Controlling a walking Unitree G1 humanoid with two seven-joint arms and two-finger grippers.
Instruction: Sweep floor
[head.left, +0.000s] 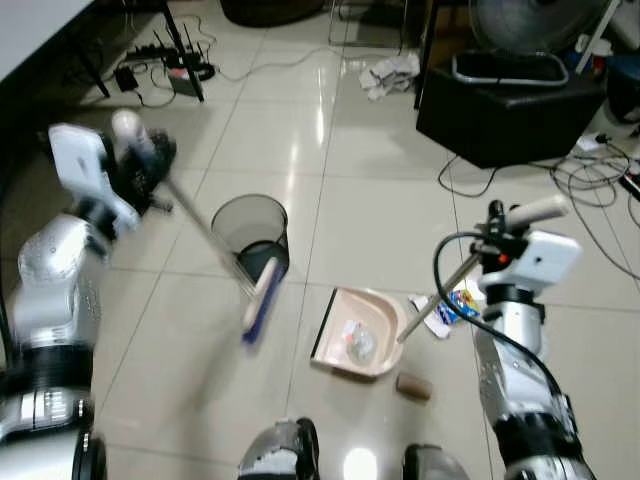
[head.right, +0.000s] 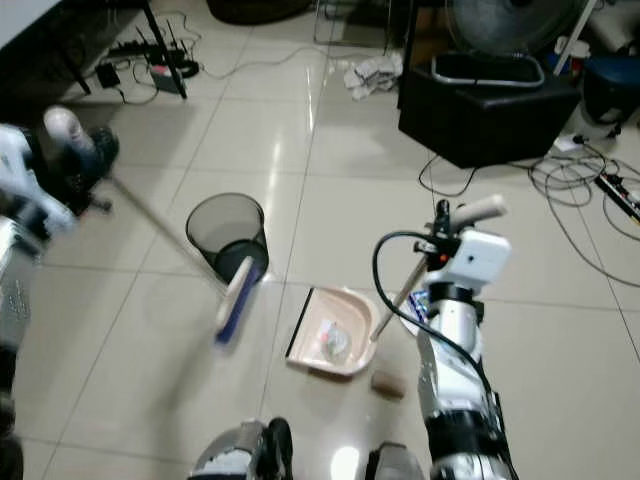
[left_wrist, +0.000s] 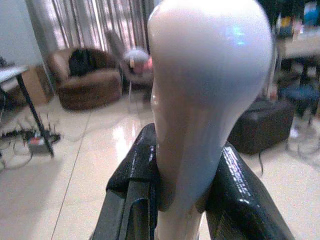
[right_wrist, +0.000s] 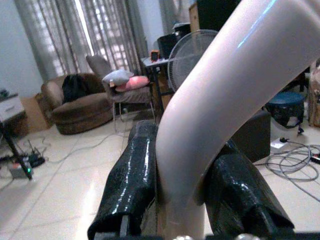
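Underfoot: glossy pale tile floor (head.left: 380, 200), with the robot's own feet at the near edge.
Left gripper (left_wrist: 182, 170): raised at the robot's left, both black fingers (left_wrist: 132, 175) clenched on the rounded top of the broom handle (left_wrist: 200, 100).
Broom (head.left: 262, 297): blurred; its long shaft slants down from the left gripper to a blue and white head on the tiles, just in front of the bin.
Right gripper (right_wrist: 180, 175): clamped around the curved pale dustpan handle (right_wrist: 215, 95), held up at the robot's right.
Dustpan (head.left: 358, 332): beige pan flat on the floor between the two arms, mouth toward the broom, with a crumpled clear scrap inside; its thin stick rises to the right gripper.
Loose litter: small brown cylinder (head.left: 413, 385) on the tiles just beside the pan's near right corner; colourful wrapper (head.left: 452, 305) near the stick, behind the pan.
Bin (head.left: 250, 232): dark mesh wastebasket, upright, close behind the broom head.
Obstacles right: black box-like stool (head.left: 505, 110) with a fan base on top; tangle of cables (head.left: 590, 180) across the floor beside it.
Obstacles far: crumpled white cloth (head.left: 390, 72); power strip and router (head.left: 180, 72) with cords by a dark table leg at far left.
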